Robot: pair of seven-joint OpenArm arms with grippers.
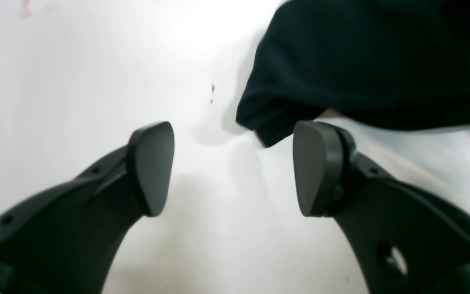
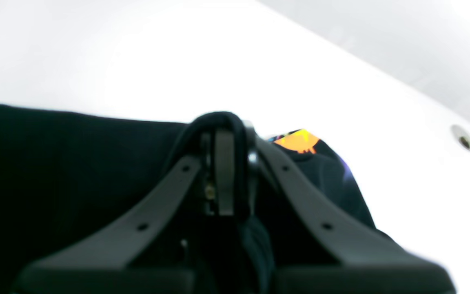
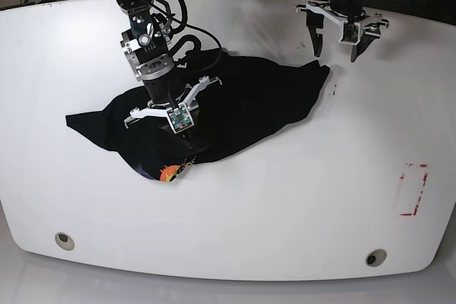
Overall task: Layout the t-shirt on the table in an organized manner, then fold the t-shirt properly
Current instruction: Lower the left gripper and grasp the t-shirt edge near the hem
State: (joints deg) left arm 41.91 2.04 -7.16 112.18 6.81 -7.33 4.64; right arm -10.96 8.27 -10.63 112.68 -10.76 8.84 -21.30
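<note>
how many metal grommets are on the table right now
2. One grommet sits near the front left corner of the table in the base view, the other grommet near the front right corner. The t-shirt could hide more.

White table (image 3: 285, 197): crumpled black t-shirt (image 3: 242, 105) on it; red dashed mark (image 3: 412, 190), apparently 2 grommets (image 3: 65, 240).
</note>
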